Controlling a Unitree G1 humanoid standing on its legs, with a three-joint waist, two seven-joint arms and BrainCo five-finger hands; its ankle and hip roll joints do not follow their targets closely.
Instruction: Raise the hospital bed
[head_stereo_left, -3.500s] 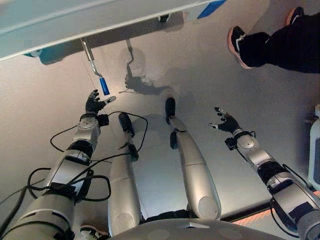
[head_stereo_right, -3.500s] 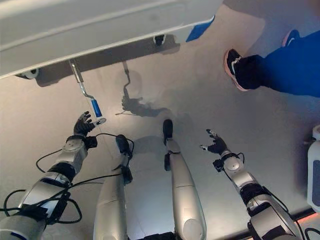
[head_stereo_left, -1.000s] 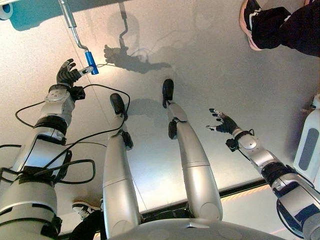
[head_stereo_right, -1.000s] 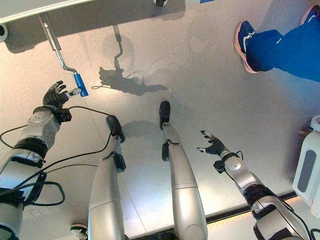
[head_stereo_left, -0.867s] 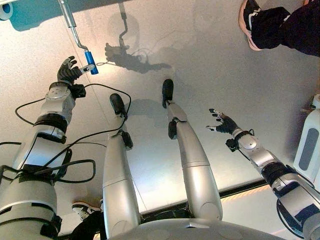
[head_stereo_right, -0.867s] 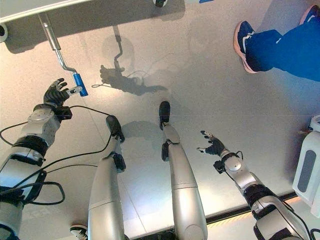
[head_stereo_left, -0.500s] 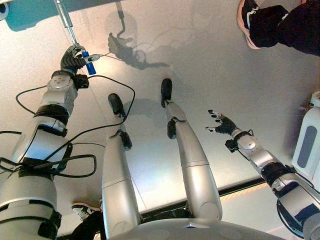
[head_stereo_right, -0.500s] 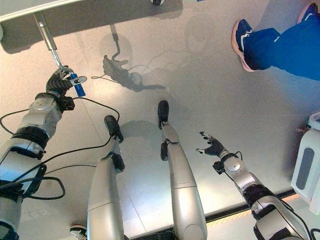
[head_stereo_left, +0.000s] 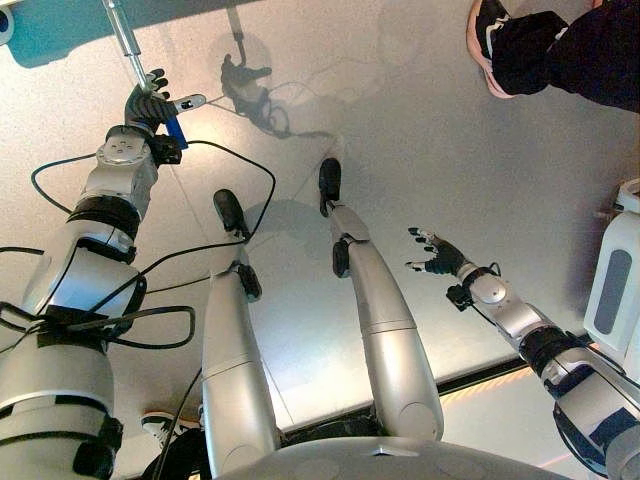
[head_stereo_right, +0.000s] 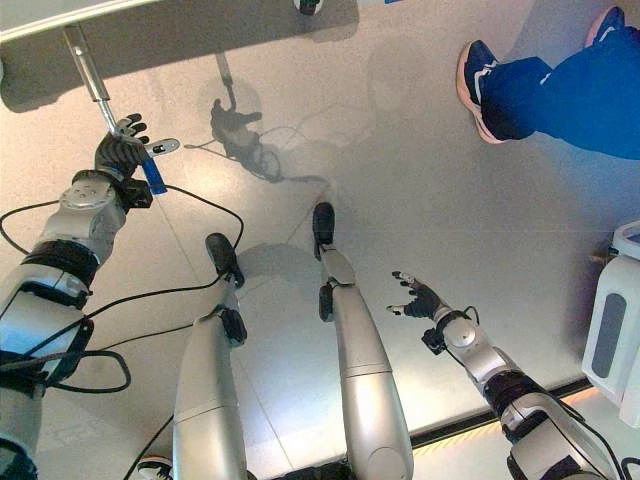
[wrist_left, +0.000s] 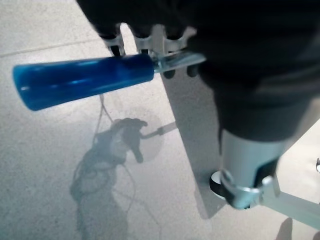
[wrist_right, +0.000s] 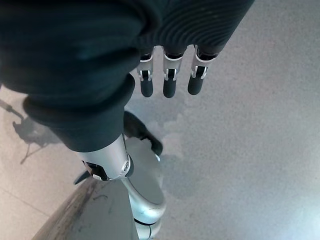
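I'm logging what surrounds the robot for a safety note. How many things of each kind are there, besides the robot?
Bed cranks with a blue handle: 1
People's shoes: 3
White containers: 1
Total: 5

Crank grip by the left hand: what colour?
Blue; the grip shows best in the left wrist view.

Left hand (head_stereo_left: 147, 104) moved onto blue crank handle (wrist_left: 82, 80); fingers (wrist_left: 145, 42) now against it.
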